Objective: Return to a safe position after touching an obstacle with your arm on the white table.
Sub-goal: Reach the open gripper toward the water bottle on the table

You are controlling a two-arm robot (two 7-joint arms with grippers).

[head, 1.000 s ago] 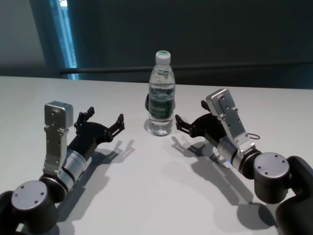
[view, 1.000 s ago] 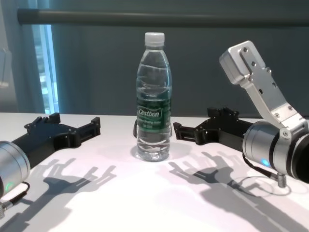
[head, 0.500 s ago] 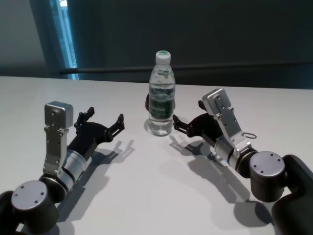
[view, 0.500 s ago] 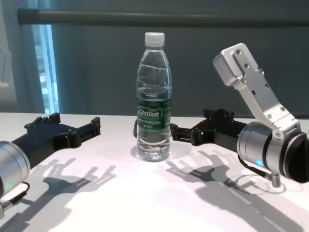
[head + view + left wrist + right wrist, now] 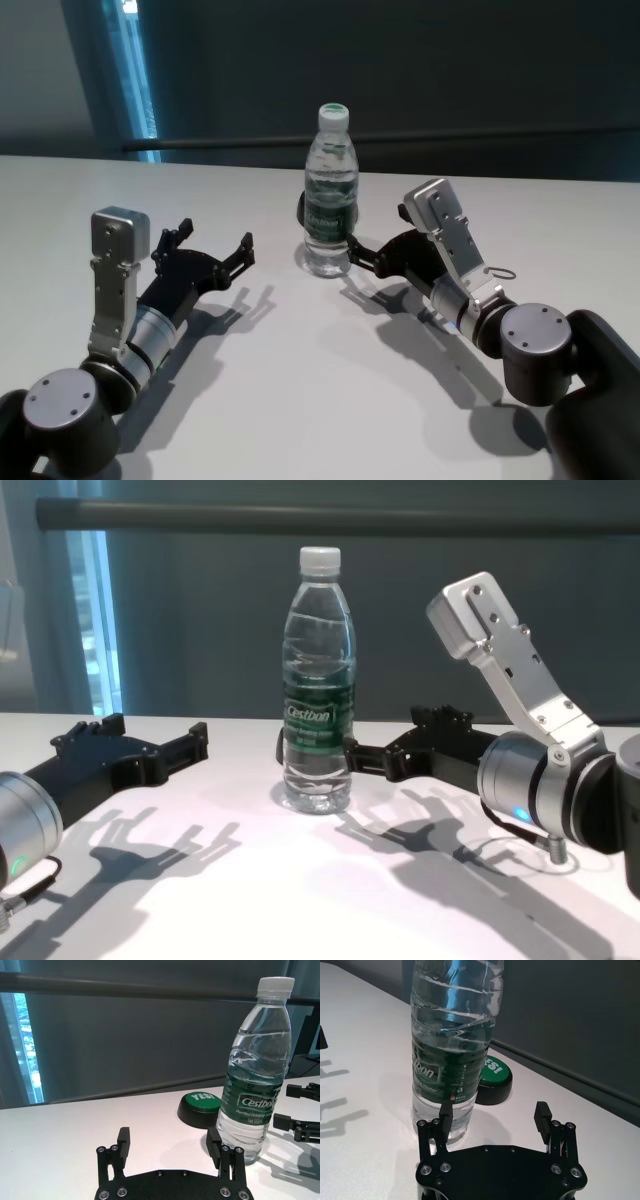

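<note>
On the robot's left side of the white table (image 5: pixel 300 400), the left gripper (image 5: pixel 205 247) rests low over the surface with its two black fingers spread wide and nothing between them. It points toward the far edge and stands well apart from the water bottle (image 5: pixel 329 190), which lies off to its right; in the left wrist view the bottle (image 5: pixel 255 1070) rises just past one fingertip (image 5: pixel 214 1141), with clear table between them.

Near the middle of the table the bottle stands upright, white cap on top, dark green label around its waist. Just behind it sits a low round green button (image 5: pixel 200 1105) on a black base, partly hidden by the bottle in the head view.

Right of the bottle, the right gripper (image 5: pixel 372 755) reaches in from the side, fingers parted and holding nothing. Its nearer fingertip (image 5: pixel 445 1112) sits right against the lower wall of the bottle (image 5: pixel 452 1045), below the label; whether it truly touches or stops just short cannot be made out. The other finger (image 5: pixel 541 1115) stands clear of the bottle.

From the right wrist view the bottle's cap is cut off at the frame edge, and the label lettering is only partly readable
</note>
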